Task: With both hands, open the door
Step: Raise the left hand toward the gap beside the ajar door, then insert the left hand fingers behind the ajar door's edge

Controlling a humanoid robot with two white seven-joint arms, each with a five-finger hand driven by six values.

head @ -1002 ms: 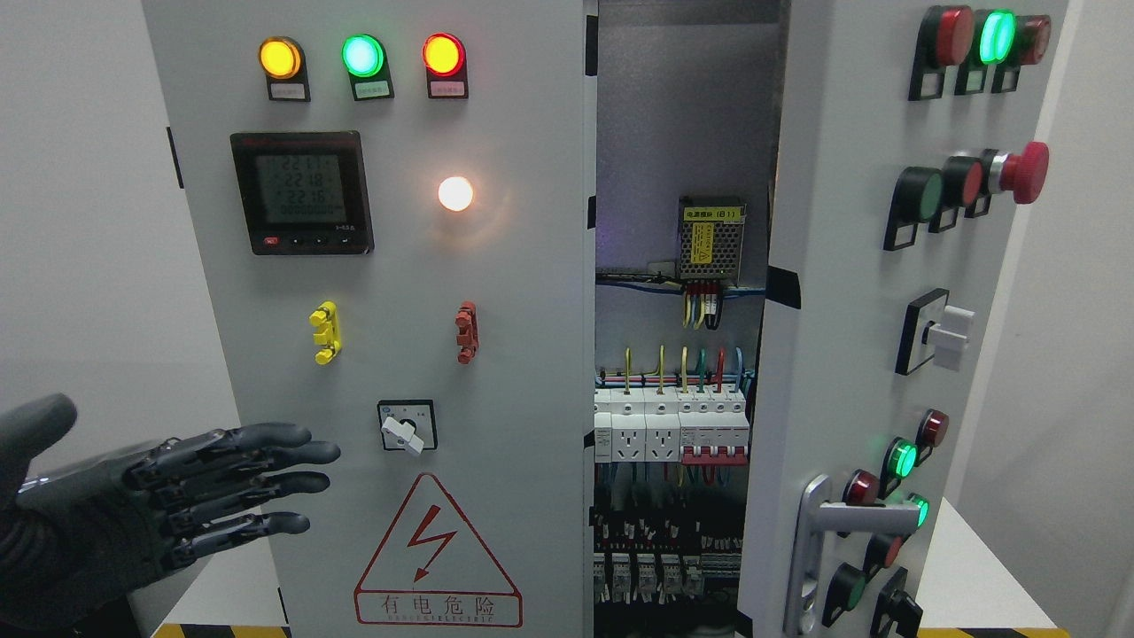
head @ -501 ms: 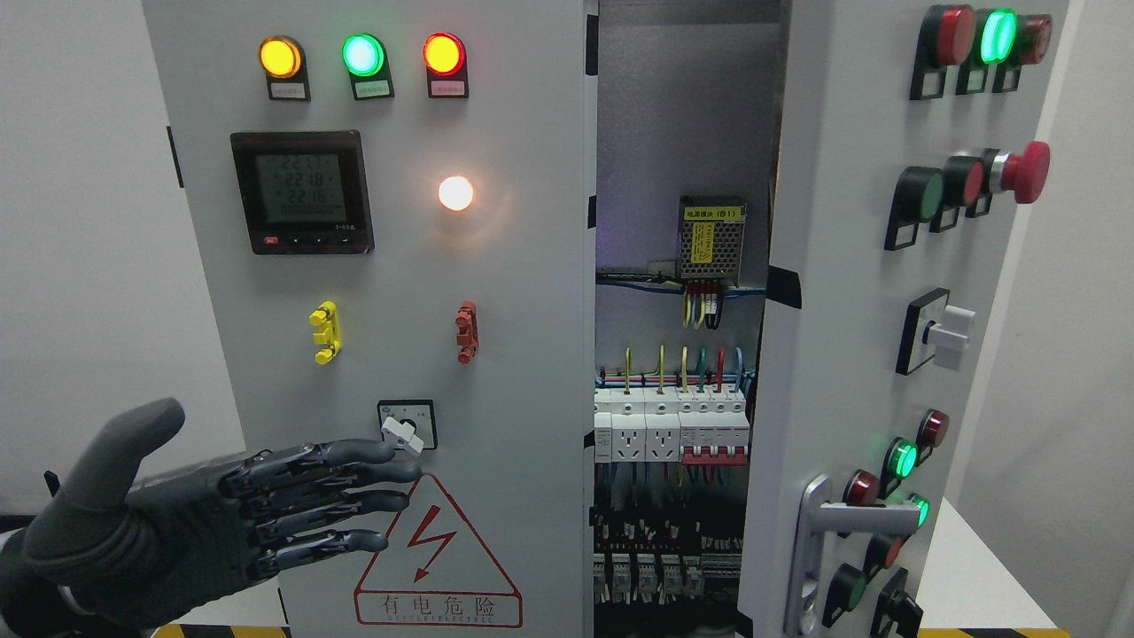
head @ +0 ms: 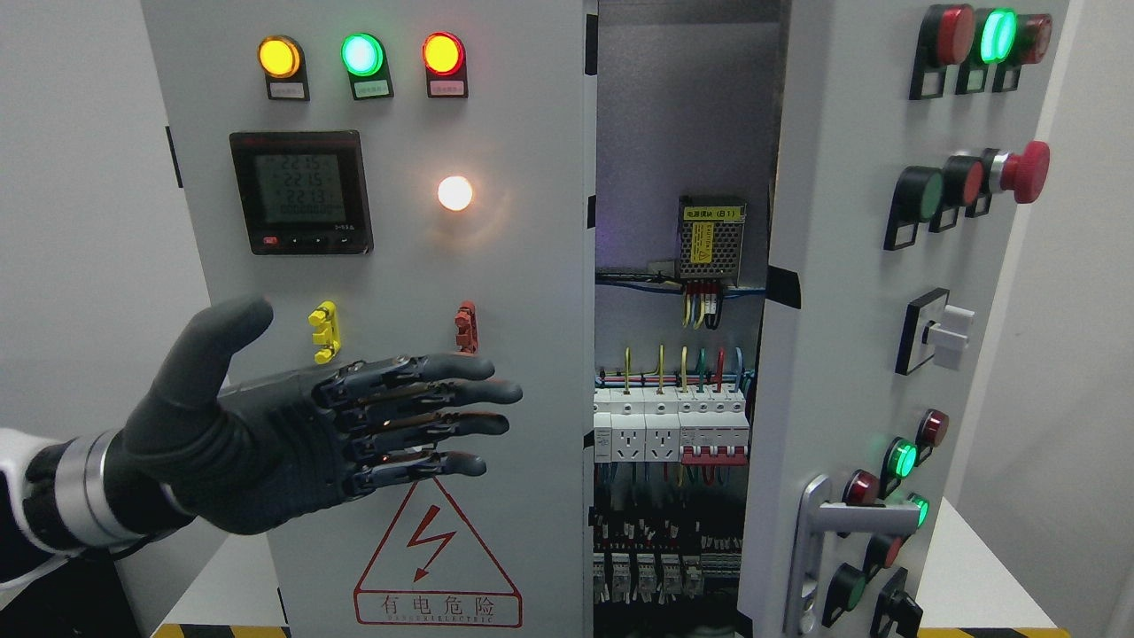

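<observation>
head view, left robot hand (head: 292,425) outstretched before left door (head: 523,292), right door (head: 842,354) ajar

The left robot hand (head: 292,425) is in front of the left door (head: 390,292) of the grey cabinet, with flat, straight fingers (head: 443,394) that point to the right and the thumb up. The right door (head: 850,354) stands open, with its silver handle (head: 828,540) low down. Between the doors, breakers (head: 671,430) and coloured wires (head: 682,363) are visible inside.
</observation>
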